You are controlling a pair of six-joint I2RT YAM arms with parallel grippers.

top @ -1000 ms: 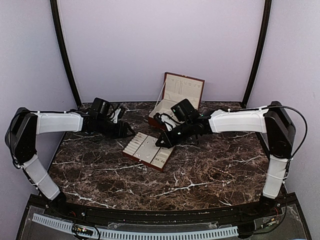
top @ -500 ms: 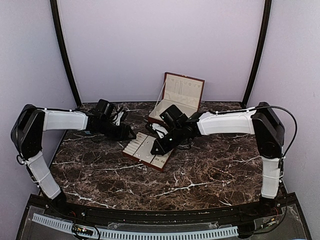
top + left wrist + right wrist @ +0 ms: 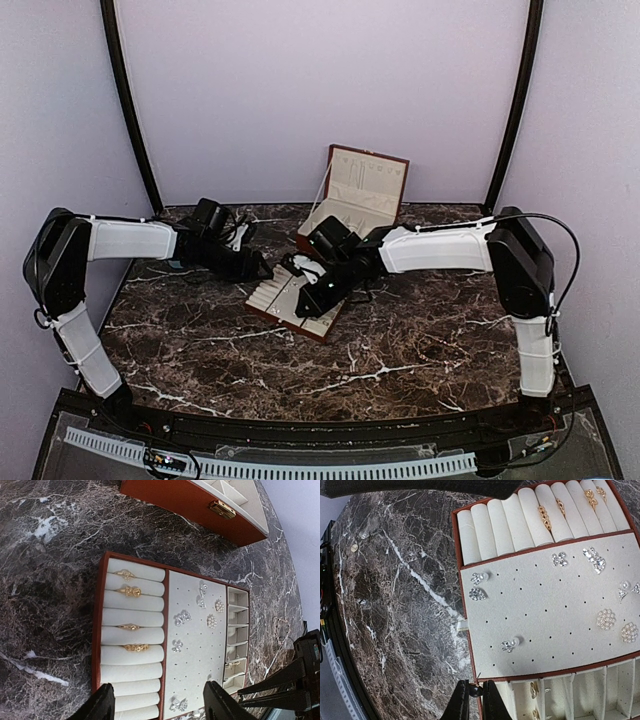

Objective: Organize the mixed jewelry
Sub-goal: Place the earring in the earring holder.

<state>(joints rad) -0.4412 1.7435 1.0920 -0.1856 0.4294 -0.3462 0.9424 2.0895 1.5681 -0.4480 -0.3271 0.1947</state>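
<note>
Dark marble surface [image 3: 420, 340] with a tray, a box and a few stray bits

The surface is brown-black stone veined in white. A flat red-brown tray [image 3: 270, 295] with cream lining lies near the middle, set at an angle to the edges. Behind it, a little apart, a red-brown hinged box [image 3: 185, 502] sits with its lid standing open. A thin chain [image 3: 282, 630] lies on the bare stone near the tray's compartment side. A gold speck [image 3: 354, 547] rests well apart from the tray, close to the surface's edge.
</note>
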